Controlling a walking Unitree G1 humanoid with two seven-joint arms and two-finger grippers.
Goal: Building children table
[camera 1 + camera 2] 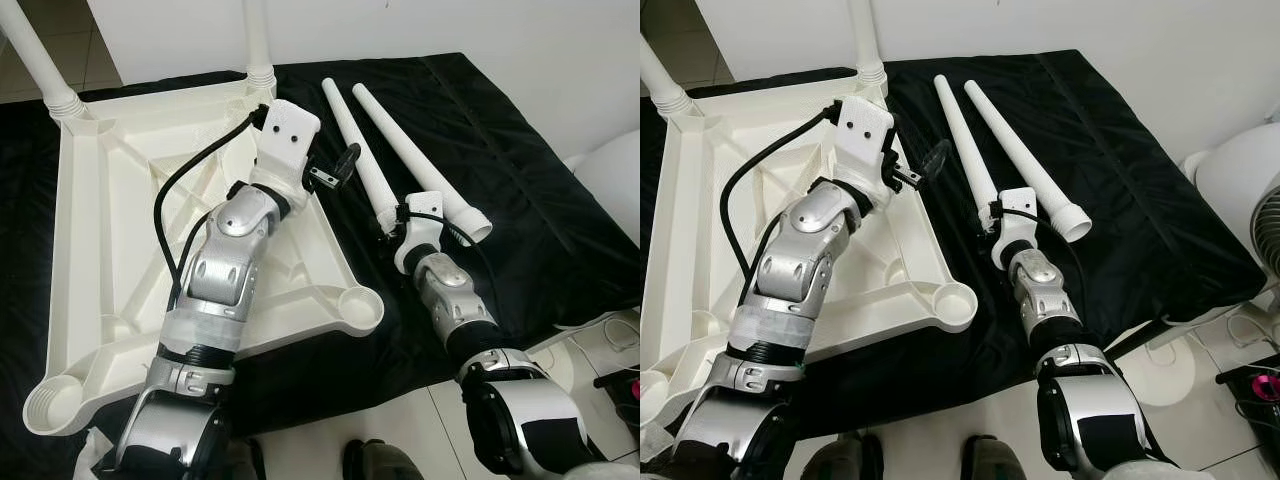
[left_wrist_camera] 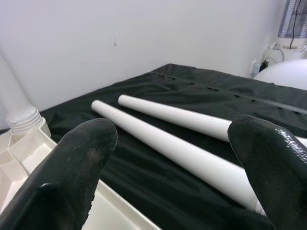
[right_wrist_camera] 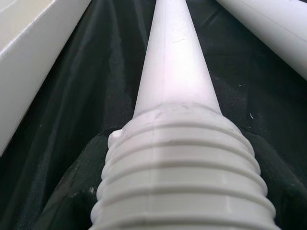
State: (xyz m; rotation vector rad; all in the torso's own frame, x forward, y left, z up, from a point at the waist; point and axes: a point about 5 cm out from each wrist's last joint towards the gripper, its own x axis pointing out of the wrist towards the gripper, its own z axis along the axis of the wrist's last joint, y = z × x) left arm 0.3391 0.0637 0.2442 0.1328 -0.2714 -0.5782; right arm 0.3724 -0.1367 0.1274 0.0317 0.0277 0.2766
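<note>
The smooth white tapered plastic table leg [image 1: 358, 160] lies flat on the black cloth [image 1: 520, 180], its long axis running away from the robot, narrow end far, ribbed threaded end [image 3: 184, 172] near. The right gripper [image 1: 392, 222] is pinched around that threaded end. A second identical white leg [image 1: 420, 165] lies just beside it, nearly parallel. To their left rests the upturned white moulded plastic tabletop [image 1: 100, 260], ribbed underneath, with round corner sockets; two legs already stand in its far corners. Over its edge hovers the left gripper [image 1: 335, 170], fingers [image 2: 79, 158] spread apart.
</note>
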